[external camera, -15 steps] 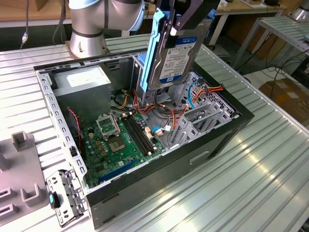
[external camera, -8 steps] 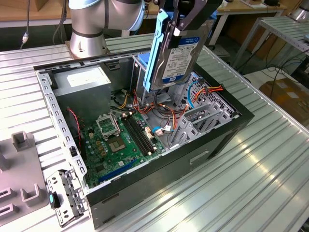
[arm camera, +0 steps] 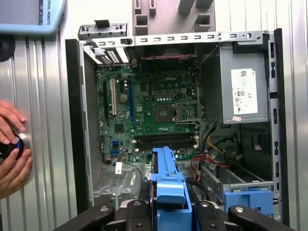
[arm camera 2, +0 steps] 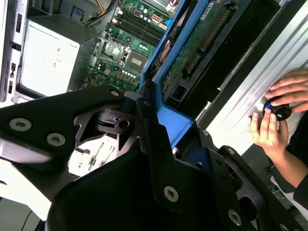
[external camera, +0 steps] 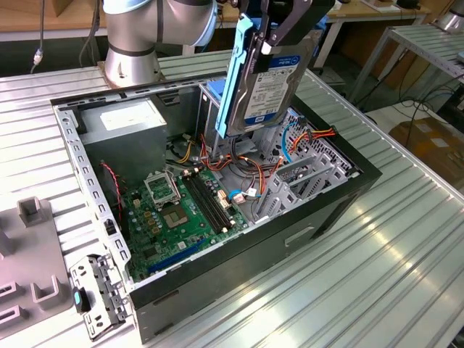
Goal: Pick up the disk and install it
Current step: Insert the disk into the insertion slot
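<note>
Disk (external camera: 270,85): held on edge above the open computer case (external camera: 290,239); long axis near vertical, slightly tilted, lower end pointed into the case.
Gripper (external camera: 270,40): clamped on the disk's upper end.
Clearance: open air on all sides of the disk; drive cage (external camera: 308,174) and cables (external camera: 239,163) lie below.

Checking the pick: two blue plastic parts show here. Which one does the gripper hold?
The blue-railed disk, held above the case; the other blue part sits inside the case.
</note>
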{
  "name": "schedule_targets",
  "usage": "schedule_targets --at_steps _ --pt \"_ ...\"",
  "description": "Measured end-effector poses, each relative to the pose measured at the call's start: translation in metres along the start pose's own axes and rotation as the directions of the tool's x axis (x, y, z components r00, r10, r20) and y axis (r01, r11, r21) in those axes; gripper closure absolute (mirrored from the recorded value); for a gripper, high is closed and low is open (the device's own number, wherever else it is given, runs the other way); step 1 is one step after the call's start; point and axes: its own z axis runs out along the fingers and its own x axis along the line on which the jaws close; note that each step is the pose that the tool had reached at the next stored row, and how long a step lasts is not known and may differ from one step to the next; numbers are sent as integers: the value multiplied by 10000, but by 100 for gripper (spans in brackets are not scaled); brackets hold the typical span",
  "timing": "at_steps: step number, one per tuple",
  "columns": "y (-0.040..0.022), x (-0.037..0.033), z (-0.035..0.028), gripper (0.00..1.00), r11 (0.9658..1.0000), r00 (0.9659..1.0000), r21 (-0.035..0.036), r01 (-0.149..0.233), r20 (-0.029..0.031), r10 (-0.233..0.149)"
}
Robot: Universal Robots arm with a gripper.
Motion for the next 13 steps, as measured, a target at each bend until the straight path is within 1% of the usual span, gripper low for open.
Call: schedule_targets --at_steps 4,13 --pt "-4 70 6 63 10000 10000 0 -1 -1 1" --pt "-5 83 6 63 10000 10000 0 -1 -1 1"
